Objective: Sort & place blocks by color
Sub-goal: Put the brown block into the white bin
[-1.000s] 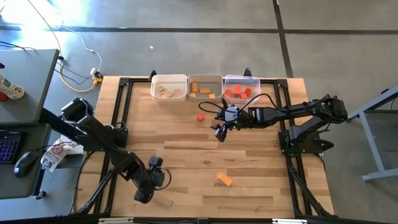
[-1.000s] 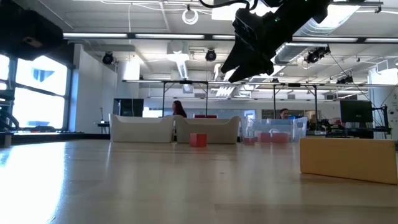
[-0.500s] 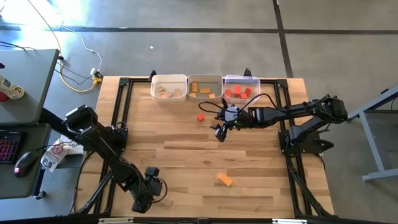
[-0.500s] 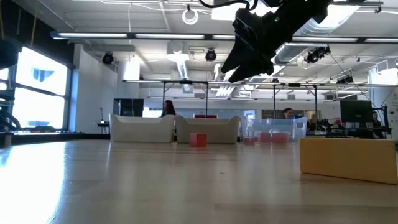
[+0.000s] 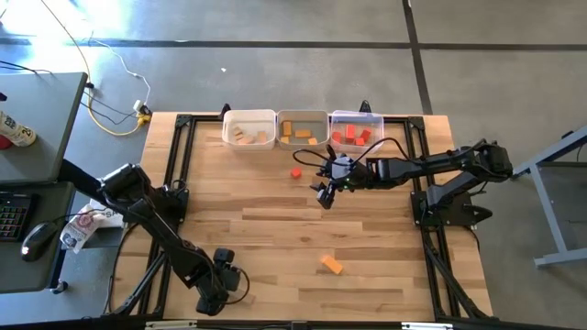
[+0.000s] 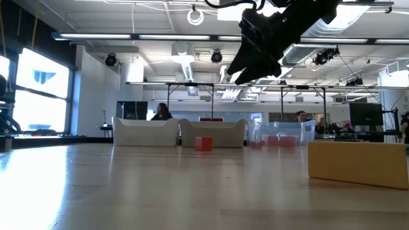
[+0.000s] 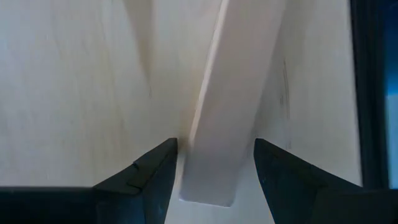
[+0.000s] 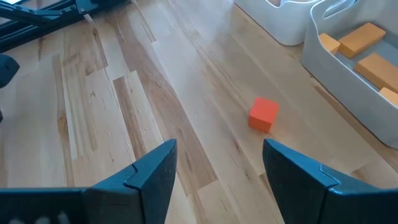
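Note:
My left gripper [image 5: 218,291] is low over the table's near edge, left of centre, and open. In the left wrist view its fingers [image 7: 214,152] stand on either side of one end of a plain light wood bar [image 7: 233,93] that lies flat on the table, with a narrow gap at each side. My right gripper [image 5: 323,194] hovers open above the table's far middle, and a red cube [image 8: 263,114] [image 5: 296,171] sits on the wood ahead of it. An orange block [image 5: 331,265] lies alone toward the near right.
Three small bins stand in a row at the far edge: one with light wood pieces [image 5: 249,128], one with orange pieces [image 5: 303,128], one with red pieces [image 5: 356,128]. A black frame runs along the table's sides [image 5: 180,165]. People move in the room beyond the table.
My left gripper has moved toward the table's near edge and come down over the light wood bar, which showed beside it a second ago and is now partly hidden under it in the high view. The right arm has kept still.

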Motion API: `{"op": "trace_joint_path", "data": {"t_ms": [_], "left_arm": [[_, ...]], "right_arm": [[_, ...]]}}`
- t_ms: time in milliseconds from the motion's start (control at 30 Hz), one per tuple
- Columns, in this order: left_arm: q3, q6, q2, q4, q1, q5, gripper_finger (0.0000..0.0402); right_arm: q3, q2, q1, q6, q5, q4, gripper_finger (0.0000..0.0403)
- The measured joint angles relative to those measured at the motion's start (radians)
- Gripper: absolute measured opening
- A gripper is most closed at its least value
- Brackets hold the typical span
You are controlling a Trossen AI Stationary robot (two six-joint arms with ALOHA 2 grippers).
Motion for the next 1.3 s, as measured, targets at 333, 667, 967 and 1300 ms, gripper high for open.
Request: {"op": "trace_joint_path", "data": {"t_ms": [333, 667, 967, 1300], "left_arm": [[0.004, 0.003, 0.039, -0.008, 0.001, -0.033, 0.0191], [0.003, 0.014, 0.04, -0.012, 0.016, -0.049, 0.0096], [-0.003, 0.148, 0.0, -0.04, 0.101, -0.042, 0.0096], [-0.003, 0.411, -0.044, -0.036, 0.319, -0.024, 0.0096]], "right_arm": [[0.0, 0.0, 0.0, 0.0, -0.002, 0.0, 0.0224], [0.0, 0.0, 0.025, 0.011, -0.031, 0.0, 0.0224], [0.0, 0.0, 0.101, -0.013, -0.104, 0.0, 0.0224], [0.0, 0.0, 0.165, -0.097, -0.108, -0.009, 0.0224]]}}
